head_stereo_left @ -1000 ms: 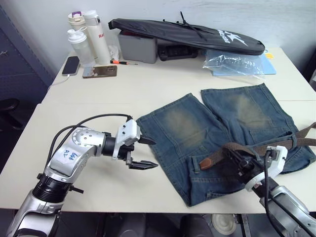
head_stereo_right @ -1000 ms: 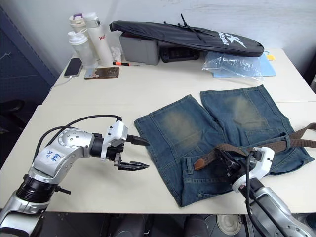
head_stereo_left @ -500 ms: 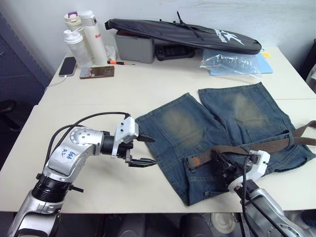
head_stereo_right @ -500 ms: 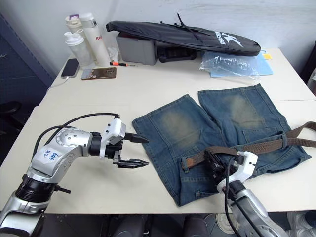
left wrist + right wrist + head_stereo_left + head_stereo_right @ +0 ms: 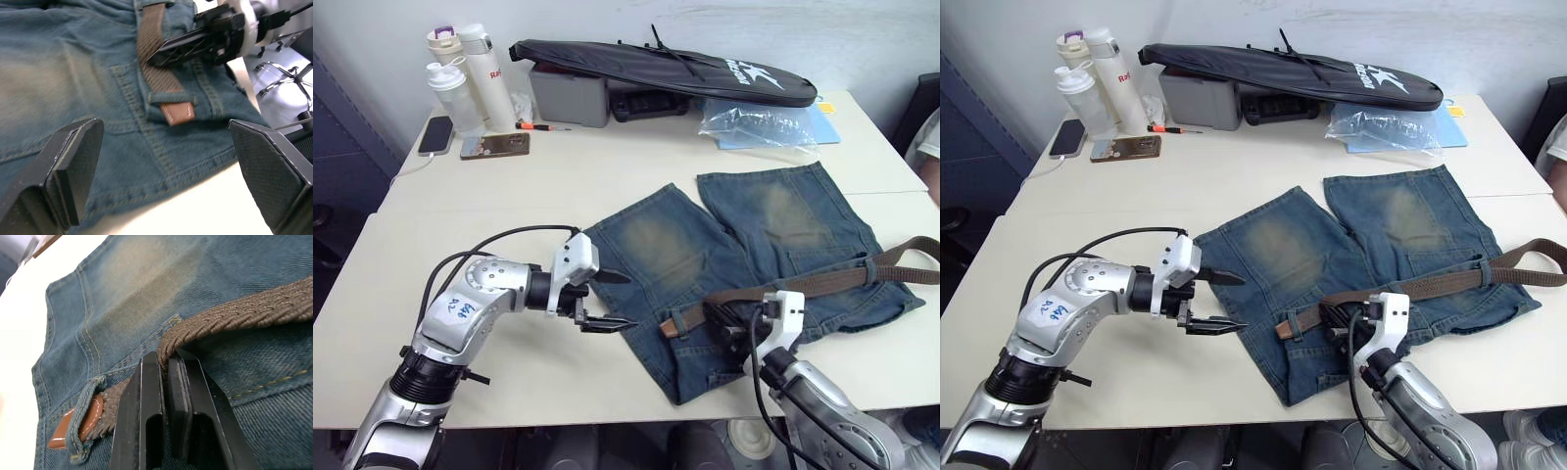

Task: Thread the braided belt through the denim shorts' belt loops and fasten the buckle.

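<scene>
The denim shorts [image 5: 744,240] lie flat on the table, waistband toward me. The braided belt [image 5: 822,282] runs along the waistband and curls off the shorts' right side. Its tan leather tip [image 5: 177,113] pokes out of a belt loop [image 5: 84,428] near the waistband's left end. My right gripper [image 5: 721,315] is shut on the belt [image 5: 234,313] just right of that loop. My left gripper [image 5: 631,302] is open beside the shorts' left edge, the tip just beyond its fingers, in line with the gap between them. The buckle is out of view.
Along the table's far side stand bottles [image 5: 460,78], two phones [image 5: 489,145], a grey box [image 5: 570,98], a long black bag [image 5: 666,69] and a clear plastic bag [image 5: 754,122]. A person's sleeve [image 5: 930,137] is at the right edge. The table's front edge [image 5: 558,416] is close.
The camera has shifted. My right gripper has pulled the belt leftward along the waistband, and the tan tip now sits nearer the left end. The left gripper stays open beside the shorts.
</scene>
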Controlling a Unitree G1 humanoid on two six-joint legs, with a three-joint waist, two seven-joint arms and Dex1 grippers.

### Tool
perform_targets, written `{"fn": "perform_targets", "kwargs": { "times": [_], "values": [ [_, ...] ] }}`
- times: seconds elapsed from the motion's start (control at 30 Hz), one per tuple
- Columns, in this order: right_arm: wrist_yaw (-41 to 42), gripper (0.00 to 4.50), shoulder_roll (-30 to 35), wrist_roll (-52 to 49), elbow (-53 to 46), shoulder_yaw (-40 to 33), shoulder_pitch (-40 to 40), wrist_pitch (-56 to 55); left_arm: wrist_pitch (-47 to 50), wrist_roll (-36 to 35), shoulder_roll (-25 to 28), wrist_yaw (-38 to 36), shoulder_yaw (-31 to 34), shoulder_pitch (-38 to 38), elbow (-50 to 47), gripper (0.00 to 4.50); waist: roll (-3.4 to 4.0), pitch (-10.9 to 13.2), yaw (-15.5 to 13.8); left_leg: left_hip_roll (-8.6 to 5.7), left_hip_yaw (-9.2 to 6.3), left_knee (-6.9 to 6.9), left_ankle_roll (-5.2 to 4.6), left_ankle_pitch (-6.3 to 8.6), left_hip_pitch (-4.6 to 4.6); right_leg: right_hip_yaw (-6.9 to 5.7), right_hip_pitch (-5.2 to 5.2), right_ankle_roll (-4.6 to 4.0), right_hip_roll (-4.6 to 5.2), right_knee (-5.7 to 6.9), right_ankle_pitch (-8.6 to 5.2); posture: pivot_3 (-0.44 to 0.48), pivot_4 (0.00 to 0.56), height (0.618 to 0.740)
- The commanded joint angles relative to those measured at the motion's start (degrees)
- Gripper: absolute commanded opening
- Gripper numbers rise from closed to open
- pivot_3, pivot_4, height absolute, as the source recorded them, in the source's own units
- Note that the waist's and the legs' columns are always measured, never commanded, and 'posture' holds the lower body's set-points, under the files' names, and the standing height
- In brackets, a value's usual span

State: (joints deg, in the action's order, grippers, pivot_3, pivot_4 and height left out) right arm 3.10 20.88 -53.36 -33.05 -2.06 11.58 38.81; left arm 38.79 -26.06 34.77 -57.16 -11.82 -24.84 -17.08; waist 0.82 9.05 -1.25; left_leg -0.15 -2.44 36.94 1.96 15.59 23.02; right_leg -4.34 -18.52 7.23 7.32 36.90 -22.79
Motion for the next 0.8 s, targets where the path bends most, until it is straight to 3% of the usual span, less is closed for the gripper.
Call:
{"fn": "perform_targets", "kwargs": {
  "times": [0.03,0.2,0.3,0.4,0.63,0.8],
  "values": [
    [1.1,0.03,0.4,-1.4,-2.3,3.7,-1.0,4.3,-0.1,-0.5,-0.3,0.3,0.0,0.2,-1.8,4.5,0.0,0.0,0.0,0.0,0.0,-0.01,0.0,0.0,0.0,-0.01,-0.01,0.0,0.0,0.0,0.0,0.0,0.15,0.652],
    [2.3,0.03,2.6,1.5,-1.8,5.6,-3.0,7.8,-0.4,-0.3,-0.3,-0.1,-0.5,0.4,-1.6,4.5,0.0,0.0,0.0,0.0,0.0,-0.01,0.01,0.0,0.01,-0.02,-0.02,0.0,-0.03,0.0,0.0,0.0,0.15,0.652],
    [0.9,0.03,1.6,-0.3,-0.8,2.6,-3.4,8.8,-0.5,-0.3,0.0,-0.5,-0.2,0.0,-1.3,4.5,0.0,0.0,0.0,0.0,0.0,-0.01,0.01,0.0,0.01,-0.02,-0.01,0.0,-0.03,0.0,0.0,0.0,0.15,0.652],
    [0.4,1.03,1.2,-3.5,-2.0,-0.1,-3.5,10.1,-0.8,-0.3,0.3,-0.8,0.1,-0.2,-1.1,4.5,0.0,0.0,-0.1,0.01,0.0,0.0,0.01,0.0,0.01,-0.02,-0.01,0.0,-0.01,0.0,0.0,0.0,0.15,0.652],
    [-0.6,4.45,12.3,-15.6,-10.9,-10.0,0.1,15.9,-1.9,0.0,1.0,-1.9,0.4,-0.3,-0.1,4.5,0.0,0.0,-0.8,-0.13,-0.04,0.1,-0.14,0.02,0.12,-0.05,0.02,0.03,0.19,-0.05,0.01,0.0,0.15,0.652],
    [1.0,4.45,22.6,-23.5,-13.1,-17.7,1.0,17.0,-2.5,0.1,1.5,-2.6,0.5,-0.6,0.4,4.5,-0.04,0.1,-1.3,-0.08,0.07,0.08,-0.2,0.0,0.18,-0.09,0.08,0.03,0.16,-0.37,0.02,0.0,0.15,0.652]
  ]
}}
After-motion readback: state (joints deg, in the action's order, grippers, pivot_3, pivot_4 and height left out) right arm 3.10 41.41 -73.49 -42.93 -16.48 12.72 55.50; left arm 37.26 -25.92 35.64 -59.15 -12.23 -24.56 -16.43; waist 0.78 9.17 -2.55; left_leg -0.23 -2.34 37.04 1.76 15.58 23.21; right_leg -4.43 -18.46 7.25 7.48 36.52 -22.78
